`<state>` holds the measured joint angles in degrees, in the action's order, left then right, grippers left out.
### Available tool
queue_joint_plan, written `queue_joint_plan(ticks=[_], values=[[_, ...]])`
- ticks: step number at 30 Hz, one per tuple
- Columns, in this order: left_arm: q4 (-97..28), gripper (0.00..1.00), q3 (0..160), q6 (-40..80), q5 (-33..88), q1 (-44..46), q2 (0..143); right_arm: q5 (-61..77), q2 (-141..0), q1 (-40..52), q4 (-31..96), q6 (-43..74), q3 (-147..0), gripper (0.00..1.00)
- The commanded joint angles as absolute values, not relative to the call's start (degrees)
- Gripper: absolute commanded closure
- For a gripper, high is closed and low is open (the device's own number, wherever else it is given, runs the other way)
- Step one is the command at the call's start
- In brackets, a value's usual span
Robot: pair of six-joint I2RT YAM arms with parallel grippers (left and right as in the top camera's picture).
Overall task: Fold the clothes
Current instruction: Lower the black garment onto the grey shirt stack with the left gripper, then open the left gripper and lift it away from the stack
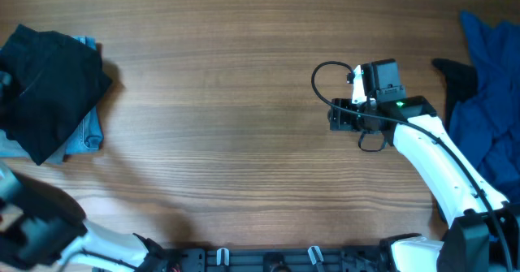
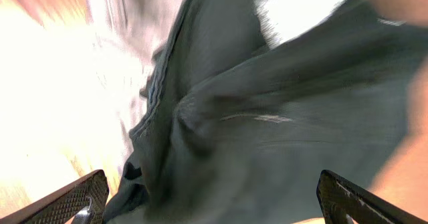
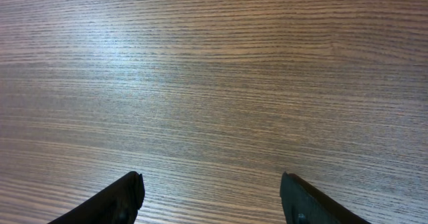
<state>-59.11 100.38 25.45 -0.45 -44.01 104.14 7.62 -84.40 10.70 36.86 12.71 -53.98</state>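
Observation:
A black garment (image 1: 49, 85) lies folded on top of a light blue garment (image 1: 88, 130) at the far left of the table. In the left wrist view the dark fabric (image 2: 281, 117) fills the frame close up and blurred. My left gripper (image 2: 212, 178) is open, with its fingers spread either side of the fabric and nothing pinched. My left arm (image 1: 32, 223) is a blur at the lower left edge. My right gripper (image 1: 335, 118) (image 3: 211, 178) is open and empty over bare wood at centre right.
A crumpled royal blue garment (image 1: 491, 101) lies at the right edge, with a dark piece (image 1: 459, 77) at its left side. The wooden table (image 1: 227, 101) runs between the two piles. Arm bases stand along the front edge.

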Motion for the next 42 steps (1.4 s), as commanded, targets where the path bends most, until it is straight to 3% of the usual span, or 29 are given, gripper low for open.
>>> queue_joint_plan(ticks=[1,7,16,26,42], values=[[-56.0,0.0,103.6,26.0,1.2,-44.0,93.1,6.7,-83.6,10.6,36.9,12.2,-55.2,0.3],[-52.2,0.0,103.5,26.0,8.4,-42.9,92.1,6.8,-83.6,10.6,37.0,12.2,-55.2,0.3],[-51.0,0.0,103.5,25.7,12.1,-42.9,105.3,6.8,-83.6,10.6,37.4,12.2,-55.2,0.3],[-43.0,0.0,103.5,22.3,9.2,-45.9,120.1,6.8,-83.6,10.6,39.7,12.2,-55.2,0.3],[-45.2,0.0,103.4,22.9,10.5,-52.0,129.9,6.8,-83.6,10.6,40.1,13.7,-55.2,0.3]])
